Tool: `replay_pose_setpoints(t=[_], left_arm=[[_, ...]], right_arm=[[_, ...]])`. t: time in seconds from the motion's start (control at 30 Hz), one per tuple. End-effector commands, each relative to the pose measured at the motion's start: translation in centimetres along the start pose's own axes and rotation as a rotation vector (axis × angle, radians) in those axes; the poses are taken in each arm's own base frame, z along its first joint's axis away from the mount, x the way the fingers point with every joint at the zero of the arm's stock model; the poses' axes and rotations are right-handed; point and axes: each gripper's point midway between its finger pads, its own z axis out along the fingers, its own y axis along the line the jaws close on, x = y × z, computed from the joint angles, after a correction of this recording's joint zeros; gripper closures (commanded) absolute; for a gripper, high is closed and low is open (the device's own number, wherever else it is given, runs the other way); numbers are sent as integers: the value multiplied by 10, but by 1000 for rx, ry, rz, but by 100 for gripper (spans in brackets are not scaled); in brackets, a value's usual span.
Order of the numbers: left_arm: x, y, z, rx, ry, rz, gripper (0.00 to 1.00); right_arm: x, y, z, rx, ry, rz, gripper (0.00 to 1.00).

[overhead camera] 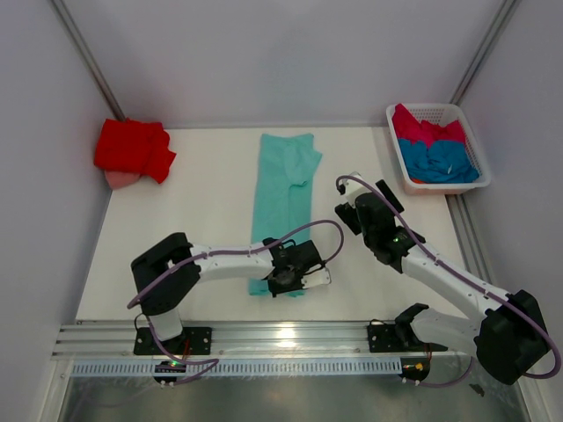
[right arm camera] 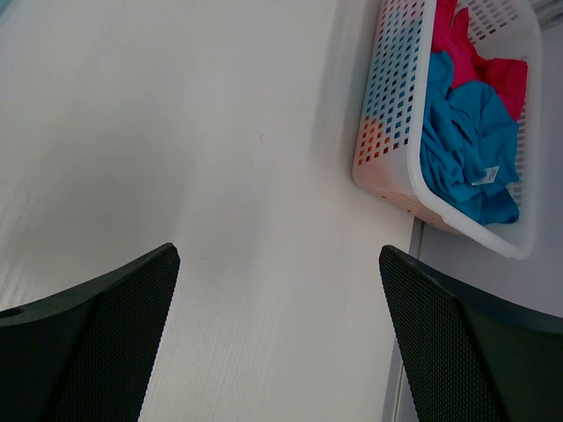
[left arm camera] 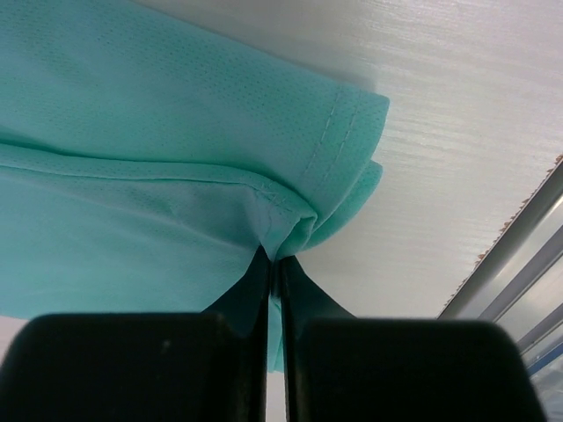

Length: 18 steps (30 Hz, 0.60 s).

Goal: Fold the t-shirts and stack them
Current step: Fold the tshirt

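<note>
I am pinching the near hem corner of the mint-teal soft cloth t-shirt (overhead camera: 283,189) with my left gripper (overhead camera: 296,280). In the left wrist view its two black fingers (left arm camera: 255,290) are pressing together, with a bunched fold of the mint-teal cloth (left arm camera: 132,132) caught at their tips. The left gripper (left arm camera: 274,264) is sitting low over the white table (overhead camera: 202,220), close to the metal rail (left arm camera: 519,255) along the near edge.

The shirt is lying as a long narrow strip down the middle of the table, running from the far side toward me, with one sleeve showing at its far right.

My right gripper (overhead camera: 350,188) is hanging above bare table to the right of the strip, apart from the cloth. Its jaws are standing wide and are gripping nothing, as the right wrist view shows (right arm camera: 277,255).

The bright red cloth t-shirt (overhead camera: 132,147) is lying as a lumpy bundle at the far left corner. The white slatted plastic basket (overhead camera: 466,123) is sitting at the far right corner, holding the crumpled blue cloth t-shirt (overhead camera: 444,161) on its nearer side and the crimson-pink cloth t-shirt (overhead camera: 422,127) on its farther side. The right wrist camera is showing the same basket (right arm camera: 387,132), with the blue (right arm camera: 462,141) and crimson-pink (right arm camera: 466,44) cloth heaped inside.
</note>
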Motion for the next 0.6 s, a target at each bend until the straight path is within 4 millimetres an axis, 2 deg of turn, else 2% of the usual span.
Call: replay_pose_setpoints(t=[0.0,0.17,0.33,0.4,0.57], left_arm=[[-2,-6,3,35,14,-11,100],[-11,-10,-7,68,-9,-13,100],[-35,-4,-41,63,-65,1,100],[-48,6,-59,29,-109,12,100],[-62,24,-89,-46,-159,36,100]], right_arm=[[-7,-5,-2,13,-35,32,1],[-7,-6,-2,20,-34,27,1],[-6,-6,-1,22,-32,29,0],[-6,-5,-1,20,-31,27,1],[-8,-8,-2,34,-37,37,1]])
